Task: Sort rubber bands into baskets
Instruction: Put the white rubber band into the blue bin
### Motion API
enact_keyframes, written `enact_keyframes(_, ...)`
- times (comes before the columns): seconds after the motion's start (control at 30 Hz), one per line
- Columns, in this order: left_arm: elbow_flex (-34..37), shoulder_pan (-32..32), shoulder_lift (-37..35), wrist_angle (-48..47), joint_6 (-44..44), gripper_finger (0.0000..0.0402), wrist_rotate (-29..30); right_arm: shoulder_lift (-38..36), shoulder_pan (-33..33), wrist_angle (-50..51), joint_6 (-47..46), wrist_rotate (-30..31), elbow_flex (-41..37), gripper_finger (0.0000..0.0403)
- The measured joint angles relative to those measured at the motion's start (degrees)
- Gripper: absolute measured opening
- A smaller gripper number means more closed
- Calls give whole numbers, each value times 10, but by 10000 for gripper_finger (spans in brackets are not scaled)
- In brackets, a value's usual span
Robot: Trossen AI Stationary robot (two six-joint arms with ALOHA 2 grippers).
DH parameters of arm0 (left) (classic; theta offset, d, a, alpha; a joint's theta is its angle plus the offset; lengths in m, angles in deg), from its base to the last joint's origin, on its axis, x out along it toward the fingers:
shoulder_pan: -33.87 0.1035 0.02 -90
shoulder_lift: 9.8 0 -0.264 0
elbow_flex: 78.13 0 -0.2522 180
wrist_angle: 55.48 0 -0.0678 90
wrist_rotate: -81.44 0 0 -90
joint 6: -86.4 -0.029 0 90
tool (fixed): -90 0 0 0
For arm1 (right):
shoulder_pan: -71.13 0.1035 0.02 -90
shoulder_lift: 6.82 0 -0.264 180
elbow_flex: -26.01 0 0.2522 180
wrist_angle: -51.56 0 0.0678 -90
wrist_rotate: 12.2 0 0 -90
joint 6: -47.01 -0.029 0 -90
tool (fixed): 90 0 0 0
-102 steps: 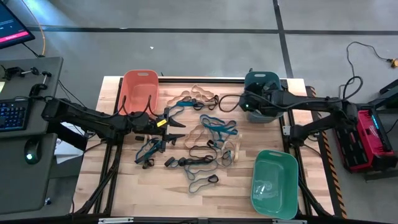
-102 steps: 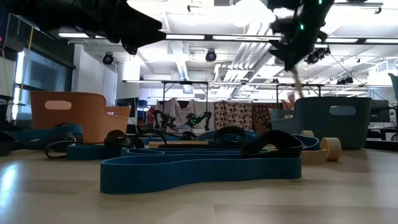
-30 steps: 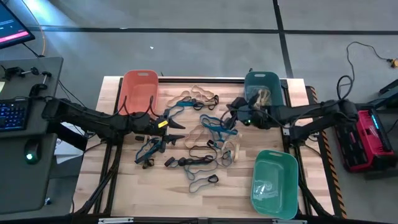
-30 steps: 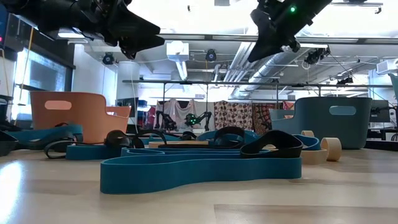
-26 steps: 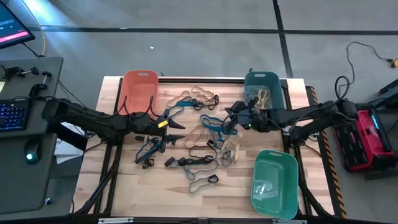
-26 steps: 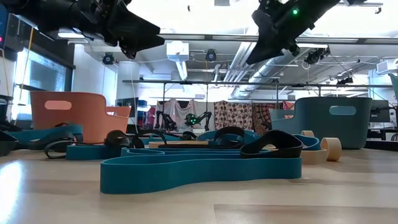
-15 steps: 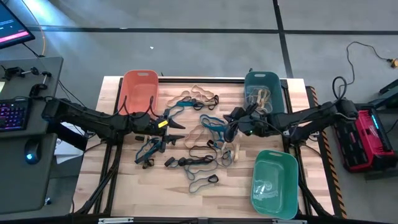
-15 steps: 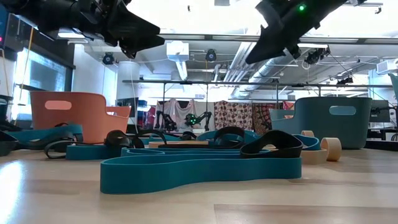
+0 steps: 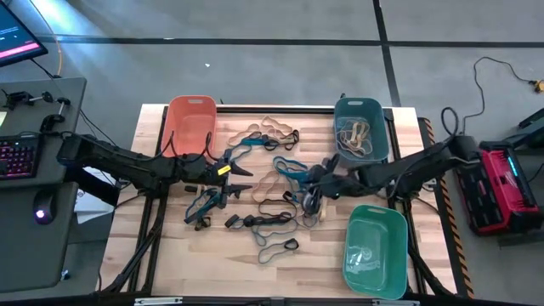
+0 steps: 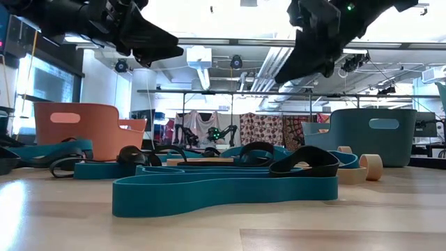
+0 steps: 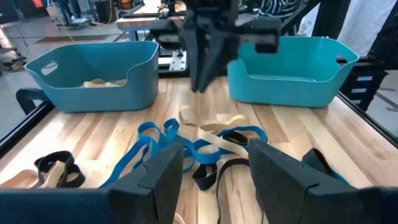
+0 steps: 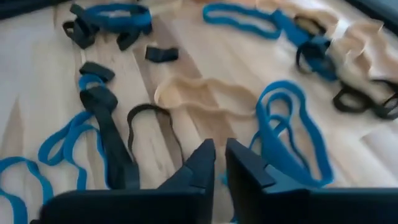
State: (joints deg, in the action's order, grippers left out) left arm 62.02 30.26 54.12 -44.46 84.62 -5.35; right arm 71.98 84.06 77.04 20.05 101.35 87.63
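Observation:
Tan, blue and black rubber bands (image 9: 280,200) lie loose on the wooden table's middle. Three baskets stand on it: orange (image 9: 191,123) at the far left, dark teal (image 9: 361,127) at the far right with tan bands inside, green (image 9: 376,251) at the near right. My right gripper (image 9: 308,189) hangs slanting down over the pile's right side; in its wrist view (image 12: 219,158) a narrow gap shows between the fingertips, above a tan band (image 12: 205,96) and a blue loop (image 12: 292,130). My left gripper (image 9: 240,168) hovers open at the pile's left (image 11: 214,168), nothing between its fingers.
A monitor and keyboard desk (image 9: 34,161) stands left of the table and a red device (image 9: 501,187) with cables right of it. Bare wood (image 9: 170,255) lies along the near edge, left of the green basket. A large blue band (image 10: 223,188) lies closest to the low camera.
My right gripper has come away from the dark teal basket toward the table's near edge and a little left. It has sunk and tipped up, and now hangs over the right side of the pile. The bands on the table have stayed where they were.

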Motion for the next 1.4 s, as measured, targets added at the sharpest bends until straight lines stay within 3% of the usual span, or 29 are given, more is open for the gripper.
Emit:
enact_keyframes(0.23,0,0,0,0,7,175,0,34,31,13,-89,0,1,116)
enact_keyframes(0.4,0,0,0,-1,11,175,0,34,47,104,-227,29,1,151)
enact_keyframes(0.57,0,0,0,-1,11,175,0,34,58,213,-385,60,1,154)
enact_keyframes(0.83,0,0,0,-1,7,175,0,35,58,309,-515,53,1,154)
enact_keyframes(1.4,0,0,0,-1,16,175,0,134,38,299,-556,54,1,150)
